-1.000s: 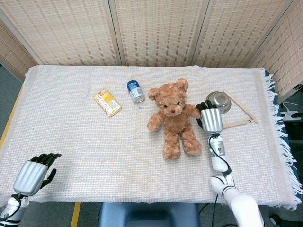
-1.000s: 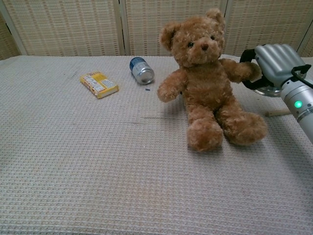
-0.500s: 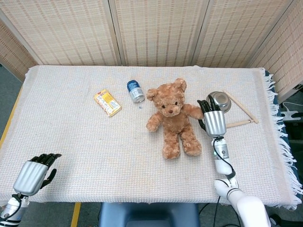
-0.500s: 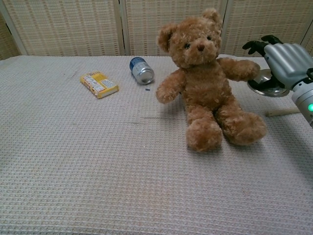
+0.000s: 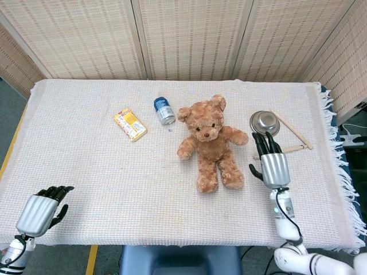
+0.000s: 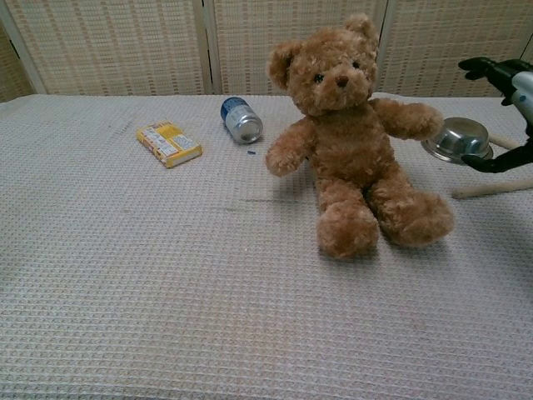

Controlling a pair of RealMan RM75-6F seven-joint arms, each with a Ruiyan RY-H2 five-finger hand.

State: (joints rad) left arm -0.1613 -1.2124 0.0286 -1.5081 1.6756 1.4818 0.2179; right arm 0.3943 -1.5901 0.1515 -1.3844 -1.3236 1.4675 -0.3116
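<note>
A brown teddy bear (image 5: 210,142) (image 6: 351,133) sits in the middle of the cloth-covered table, arms spread. My right hand (image 5: 272,161) (image 6: 505,108) hovers to the right of the bear, fingers spread, holding nothing, clear of the bear's arm. In the chest view only its dark fingertips show at the right edge. My left hand (image 5: 41,209) hangs at the table's near left corner, fingers partly curled with nothing in them; the chest view does not show it.
A small steel bowl (image 5: 264,122) (image 6: 457,139) lies just beyond my right hand, with wooden sticks (image 5: 292,137) beside it. A blue can (image 5: 164,110) (image 6: 241,121) lies on its side left of the bear. A yellow packet (image 5: 130,124) (image 6: 168,143) lies further left.
My right hand let go of the bear's arm and drew back toward the table's near right side. The bear settled slightly. My left hand stayed put.
</note>
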